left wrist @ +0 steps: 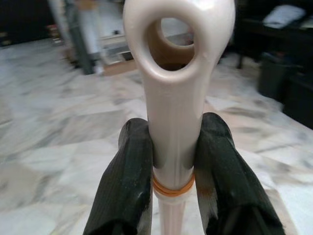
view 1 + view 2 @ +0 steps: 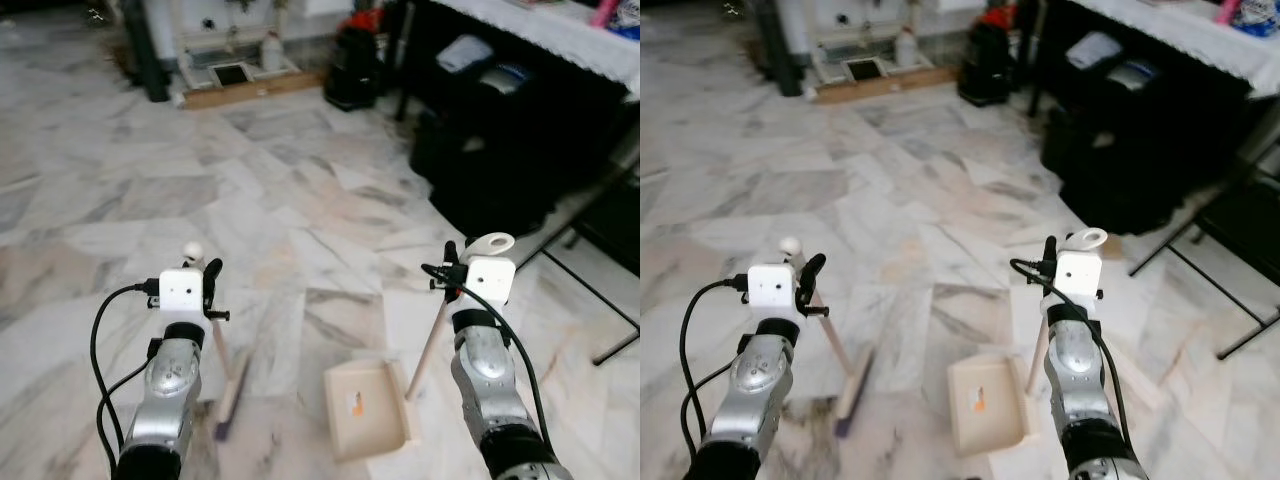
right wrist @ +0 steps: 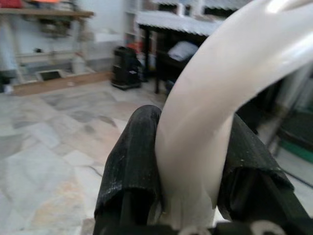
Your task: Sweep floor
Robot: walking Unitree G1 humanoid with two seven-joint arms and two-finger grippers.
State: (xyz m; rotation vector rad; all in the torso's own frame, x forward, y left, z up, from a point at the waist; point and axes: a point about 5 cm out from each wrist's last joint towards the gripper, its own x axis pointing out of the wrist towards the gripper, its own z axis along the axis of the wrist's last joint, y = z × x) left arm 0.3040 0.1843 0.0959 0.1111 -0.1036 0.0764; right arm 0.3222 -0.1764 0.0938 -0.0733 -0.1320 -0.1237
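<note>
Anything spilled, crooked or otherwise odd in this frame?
Nothing stands out. The left tool grips the broom handle, the right tool the dustpan handle; the dustpan sits flat on the marble floor.

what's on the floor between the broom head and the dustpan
Nothing: bare marble floor separates the broom head from the dustpan, as both eye views show.

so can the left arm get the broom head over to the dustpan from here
Probably yes: the left pincer is shut on the broom handle, and only bare marble floor separates the broom head from the dustpan.
</note>
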